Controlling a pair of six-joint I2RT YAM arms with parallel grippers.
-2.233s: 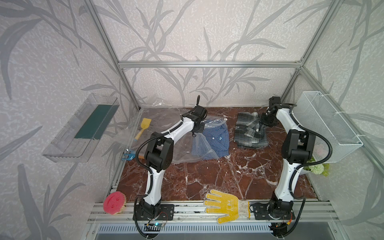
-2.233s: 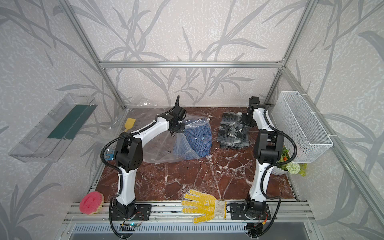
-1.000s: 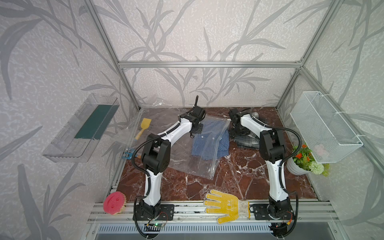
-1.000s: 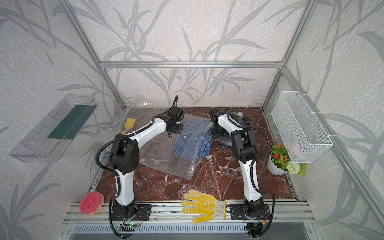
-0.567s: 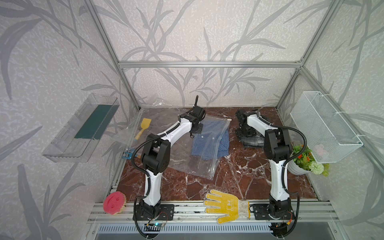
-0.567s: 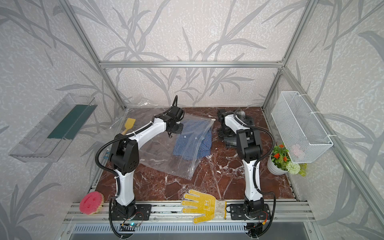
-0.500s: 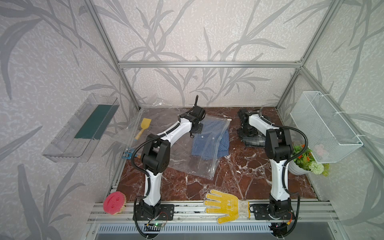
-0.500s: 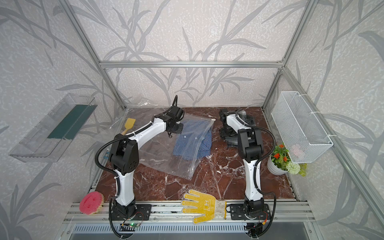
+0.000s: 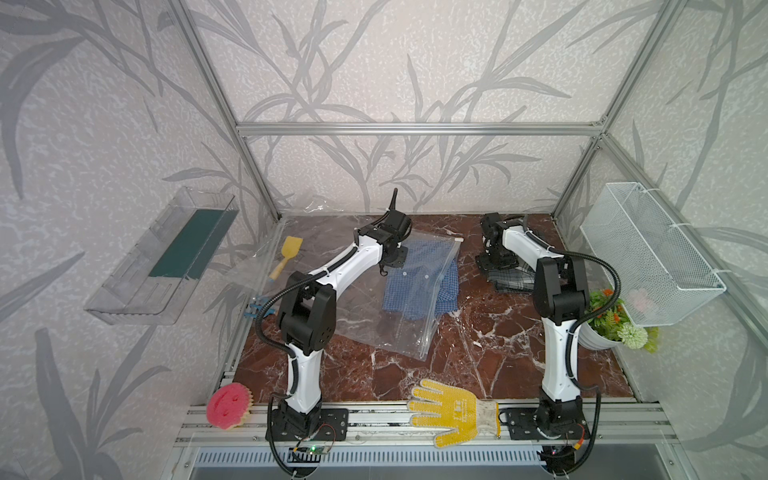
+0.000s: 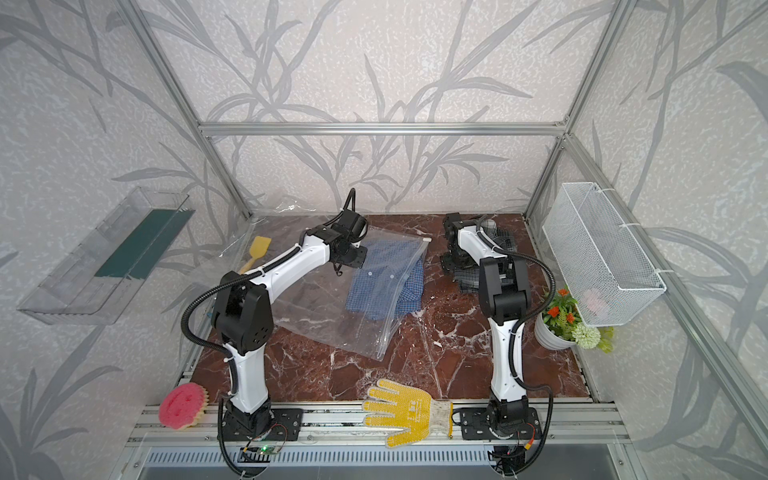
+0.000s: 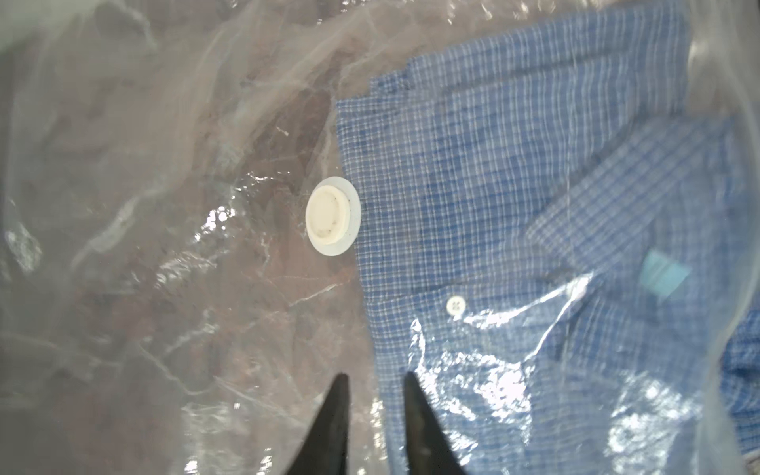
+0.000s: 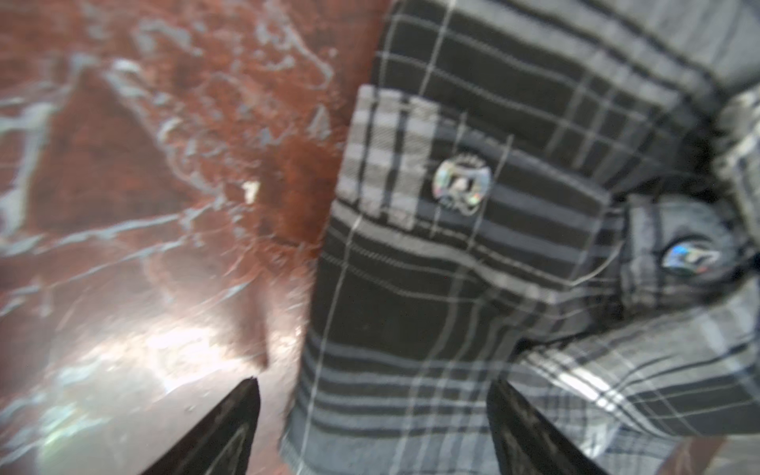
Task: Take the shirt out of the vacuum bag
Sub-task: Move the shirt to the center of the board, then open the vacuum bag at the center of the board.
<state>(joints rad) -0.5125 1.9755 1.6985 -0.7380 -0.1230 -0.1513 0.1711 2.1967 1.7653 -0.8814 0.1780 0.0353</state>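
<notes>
Bag [image 9: 374, 328]: likely light, slippery film.
Shirt [image 9: 419, 282]: soft, limp; pinch its edge at the bag mouth.
Left claw [image 11: 374, 376]: barely open, empty.
Right claw [image 12: 374, 382]: wide open, empty.

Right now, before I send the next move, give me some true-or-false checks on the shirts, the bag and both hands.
1. The blue shirt lies inside the vacuum bag. True.
2. The right hand is shut on the grey plaid shirt. False: its jaws stand wide apart over that shirt's edge, outside the bag.
3. The bag's white valve sits right beside the blue shirt's edge. True.
4. The yellow glove is in the bag. False: it lies on the front rail.
5. The left hand hovers over the grey shirt. False: it is over the bag near the valve, jaws slightly parted.
</notes>
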